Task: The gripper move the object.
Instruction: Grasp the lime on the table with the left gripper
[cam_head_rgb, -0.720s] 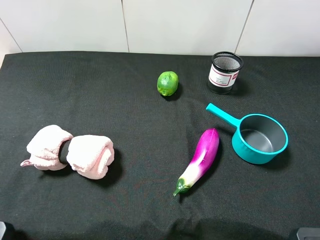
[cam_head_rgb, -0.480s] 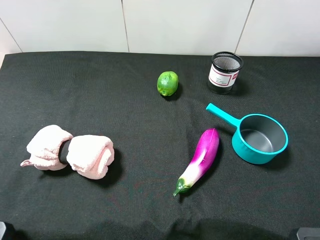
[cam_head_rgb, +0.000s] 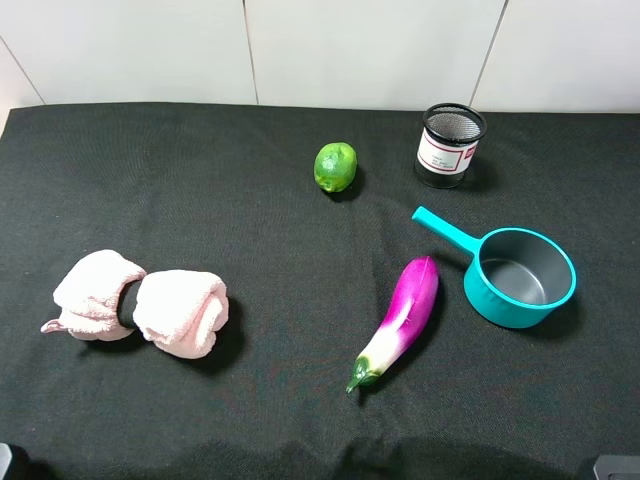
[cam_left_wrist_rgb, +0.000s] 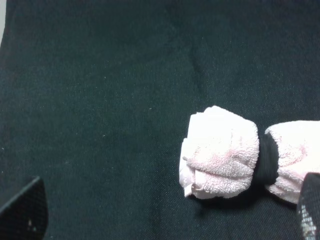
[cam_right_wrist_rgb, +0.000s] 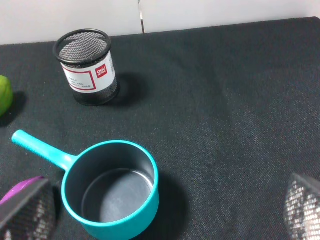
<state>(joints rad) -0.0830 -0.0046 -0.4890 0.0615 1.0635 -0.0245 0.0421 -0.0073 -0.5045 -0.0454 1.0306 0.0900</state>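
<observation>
One lime (cam_head_rgb: 335, 166) sits far-centre on the black tabletop (cam_head_rgb: 200, 190), near one mesh cup (cam_head_rgb: 450, 146), with one teal pot (cam_head_rgb: 520, 277), one eggplant (cam_head_rgb: 398, 320) and one pink towel roll (cam_head_rgb: 138, 303) closer in, while left tool (cam_left_wrist_rgb: 166, 207) and right tool (cam_right_wrist_rgb: 164, 207) both hang spread wide, empty.

Items counted on the counter (cam_head_rgb: 200, 150): one lime (cam_head_rgb: 335, 166); one black mesh pen cup (cam_head_rgb: 450, 145); one teal saucepan (cam_head_rgb: 520, 277); one purple eggplant (cam_head_rgb: 400, 320); one pink towel bundle (cam_head_rgb: 180, 312), cinched into two lobes by one black band (cam_head_rgb: 127, 304).
</observation>
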